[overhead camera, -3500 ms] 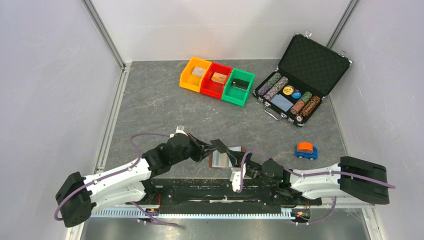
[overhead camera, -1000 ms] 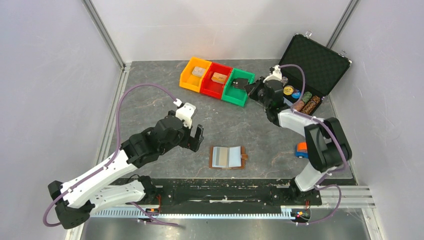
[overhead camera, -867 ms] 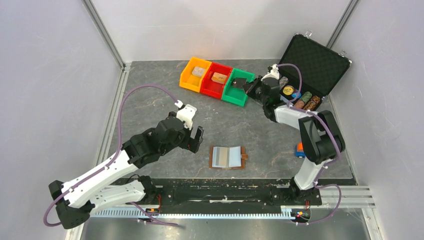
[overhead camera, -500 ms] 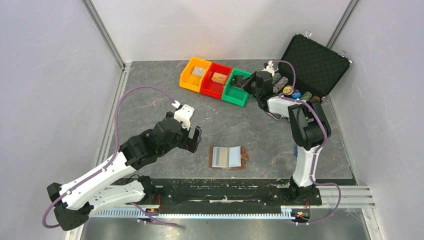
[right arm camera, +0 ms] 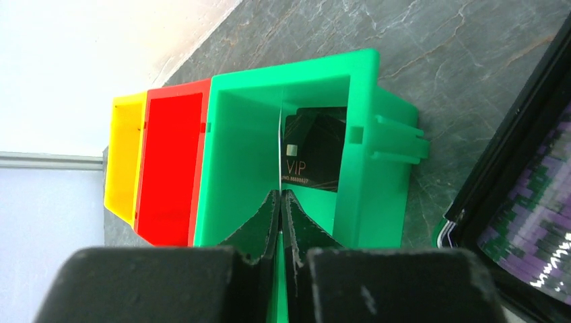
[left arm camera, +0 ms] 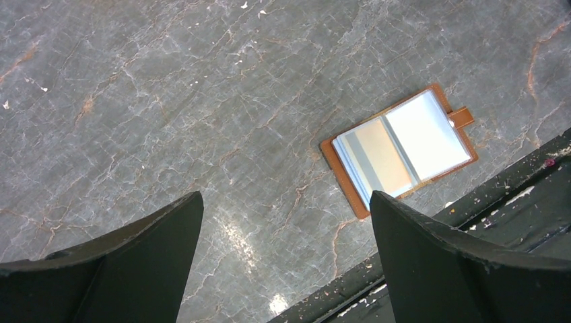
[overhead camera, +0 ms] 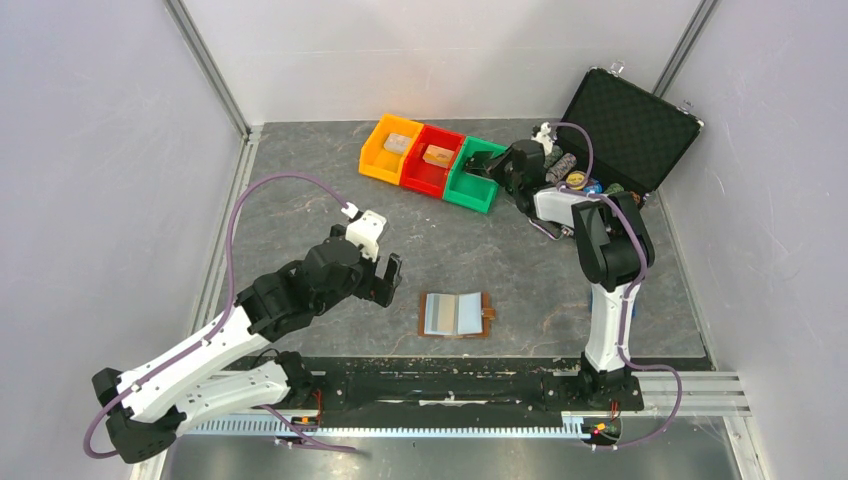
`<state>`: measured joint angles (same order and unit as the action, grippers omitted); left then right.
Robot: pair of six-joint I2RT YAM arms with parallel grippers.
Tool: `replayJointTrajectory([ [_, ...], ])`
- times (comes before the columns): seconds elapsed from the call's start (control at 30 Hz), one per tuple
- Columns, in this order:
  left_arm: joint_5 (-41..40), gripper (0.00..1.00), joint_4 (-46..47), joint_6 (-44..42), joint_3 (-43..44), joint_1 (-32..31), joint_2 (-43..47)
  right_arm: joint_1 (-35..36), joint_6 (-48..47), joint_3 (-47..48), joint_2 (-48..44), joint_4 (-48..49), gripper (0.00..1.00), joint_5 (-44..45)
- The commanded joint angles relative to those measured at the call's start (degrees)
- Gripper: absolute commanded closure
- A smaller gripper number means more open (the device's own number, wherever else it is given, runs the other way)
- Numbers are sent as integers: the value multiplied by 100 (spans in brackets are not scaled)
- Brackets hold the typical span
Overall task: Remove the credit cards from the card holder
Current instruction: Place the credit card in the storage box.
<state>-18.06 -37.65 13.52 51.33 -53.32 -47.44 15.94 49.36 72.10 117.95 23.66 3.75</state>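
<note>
Midway: right gripper (right arm camera: 279,192) is pinching a thin card (right arm camera: 279,134) over a green plastic bin (right arm camera: 242,168), left gripper (left arm camera: 284,202) gaping wide; brown leather card holder (left arm camera: 427,134) is holding a tan card (left arm camera: 380,158).

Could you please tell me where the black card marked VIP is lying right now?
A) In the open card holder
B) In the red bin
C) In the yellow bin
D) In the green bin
D: the right wrist view shows the black VIP card lying inside the green bin, next to the red one.
</note>
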Motion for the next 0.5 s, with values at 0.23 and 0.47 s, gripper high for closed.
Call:
replayJointTrajectory([
  [0.23, -191, 0, 82, -350, -9, 23, 86, -103, 139, 576, 318, -271, 87, 41],
  [0.47, -221, 0, 82, -315, 4, 26, 42, -109, 20, 677, 187, -412, 82, 209],
])
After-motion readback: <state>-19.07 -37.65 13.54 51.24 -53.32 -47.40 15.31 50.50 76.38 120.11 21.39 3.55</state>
